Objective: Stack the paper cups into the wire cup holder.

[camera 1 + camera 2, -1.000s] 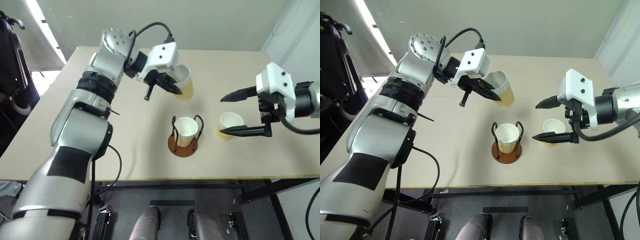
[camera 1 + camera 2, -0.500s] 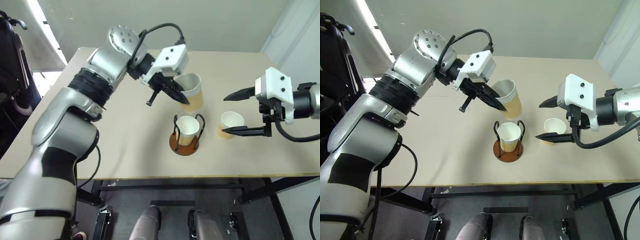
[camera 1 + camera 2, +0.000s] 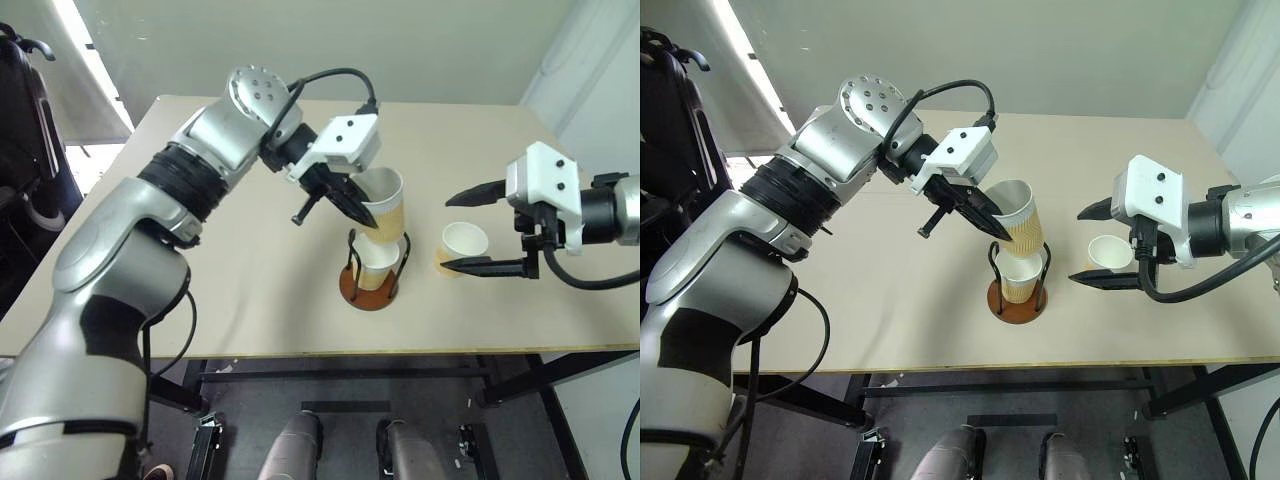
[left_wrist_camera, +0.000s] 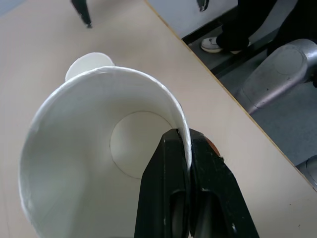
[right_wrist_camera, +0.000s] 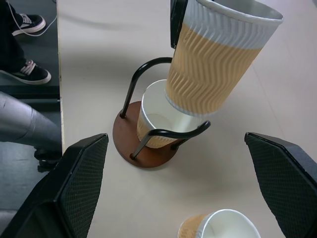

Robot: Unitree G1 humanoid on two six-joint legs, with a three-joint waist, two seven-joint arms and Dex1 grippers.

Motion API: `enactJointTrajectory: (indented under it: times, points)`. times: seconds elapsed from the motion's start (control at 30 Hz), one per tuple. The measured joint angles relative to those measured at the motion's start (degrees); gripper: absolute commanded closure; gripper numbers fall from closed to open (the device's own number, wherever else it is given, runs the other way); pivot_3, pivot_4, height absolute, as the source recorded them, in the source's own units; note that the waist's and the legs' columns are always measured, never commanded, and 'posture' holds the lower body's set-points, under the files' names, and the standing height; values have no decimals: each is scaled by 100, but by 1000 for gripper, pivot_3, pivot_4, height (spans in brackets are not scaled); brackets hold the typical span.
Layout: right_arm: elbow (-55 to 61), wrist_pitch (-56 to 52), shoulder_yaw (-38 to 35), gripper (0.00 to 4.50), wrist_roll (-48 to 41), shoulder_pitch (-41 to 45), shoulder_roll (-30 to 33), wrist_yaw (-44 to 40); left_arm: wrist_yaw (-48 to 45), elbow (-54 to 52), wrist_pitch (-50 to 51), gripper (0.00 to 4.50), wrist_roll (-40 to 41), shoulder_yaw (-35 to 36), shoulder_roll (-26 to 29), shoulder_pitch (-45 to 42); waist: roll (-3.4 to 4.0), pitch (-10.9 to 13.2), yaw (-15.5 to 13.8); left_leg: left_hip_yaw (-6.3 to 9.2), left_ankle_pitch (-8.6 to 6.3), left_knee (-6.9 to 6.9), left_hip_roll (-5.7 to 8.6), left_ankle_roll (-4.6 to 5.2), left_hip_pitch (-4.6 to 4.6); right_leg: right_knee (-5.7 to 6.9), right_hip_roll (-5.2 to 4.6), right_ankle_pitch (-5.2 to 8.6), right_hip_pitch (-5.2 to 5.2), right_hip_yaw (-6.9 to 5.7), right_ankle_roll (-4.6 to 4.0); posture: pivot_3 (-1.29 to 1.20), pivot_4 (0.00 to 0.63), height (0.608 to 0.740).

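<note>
The left gripper [image 4: 188, 148] is pinched on the rim of a cup [image 4: 74, 163] — one finger inside the white wall, one outside, the rim squeezed between them. The cup's mouth faces the camera, its round white bottom in plain sight. Just past the cup's far rim peeks the white rim of a second cup [image 4: 89, 63], standing on the table [image 4: 163, 54]. Beyond the table's edge — dark floor and a person's shoe [image 4: 218, 44].

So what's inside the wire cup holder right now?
One paper cup sits upright inside the wire cup holder. A second cup, pinched by the left gripper, hangs tilted above it, hiding its far rim.
</note>
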State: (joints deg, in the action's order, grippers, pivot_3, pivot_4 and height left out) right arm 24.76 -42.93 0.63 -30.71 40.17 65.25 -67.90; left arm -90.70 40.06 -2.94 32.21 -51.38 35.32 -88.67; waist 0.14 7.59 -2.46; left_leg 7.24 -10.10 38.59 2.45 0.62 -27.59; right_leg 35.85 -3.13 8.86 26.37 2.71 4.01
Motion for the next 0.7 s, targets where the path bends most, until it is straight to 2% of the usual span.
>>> enactJointTrajectory:
  times: [0.7]
  points:
    - [-652,243,-223,24,119,579,423,-246,0,53,-318,4500,-86,-366,-31,161,0,0,1,-19,-10,-3,13,18,-1,-13,-2,-1,4,32,16,0,150,740]
